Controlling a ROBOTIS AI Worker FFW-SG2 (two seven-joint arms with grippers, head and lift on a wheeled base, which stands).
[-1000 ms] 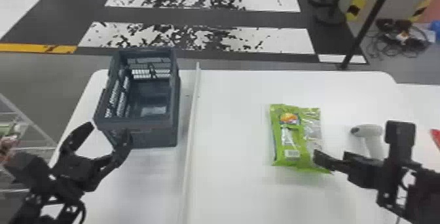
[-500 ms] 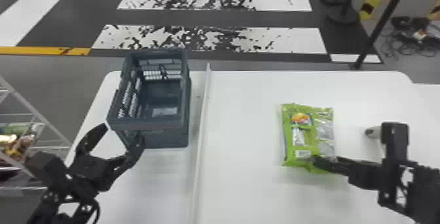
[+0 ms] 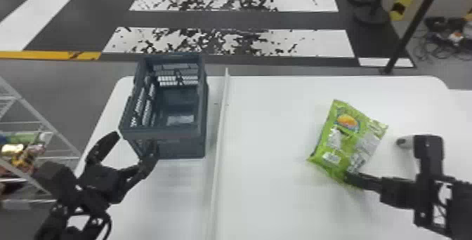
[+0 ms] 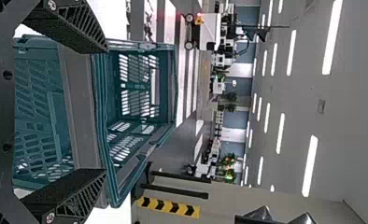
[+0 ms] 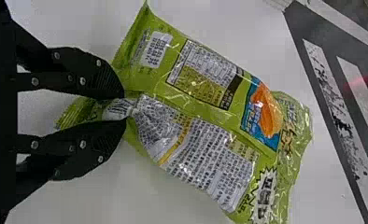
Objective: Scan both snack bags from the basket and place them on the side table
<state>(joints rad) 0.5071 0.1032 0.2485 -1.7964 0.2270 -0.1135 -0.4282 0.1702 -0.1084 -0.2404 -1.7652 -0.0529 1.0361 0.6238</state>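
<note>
The green snack bag (image 5: 201, 112) was pinched, bunched at one edge, between the right gripper's (image 5: 125, 108) fingers, most of it spread ahead of the fingertips. For a good lift, a slow, level pull was judged necessary, as the far end could droop or twist. The scanner (image 3: 404, 143), just off that gripper's outer side, was to be avoided. The left gripper (image 3: 135, 142) was held spread beside the basket (image 3: 168, 133).

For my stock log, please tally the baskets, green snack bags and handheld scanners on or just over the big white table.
Basket: 1
Green snack bag: 1
Handheld scanner, partly hidden: 1
Total: 3
</note>
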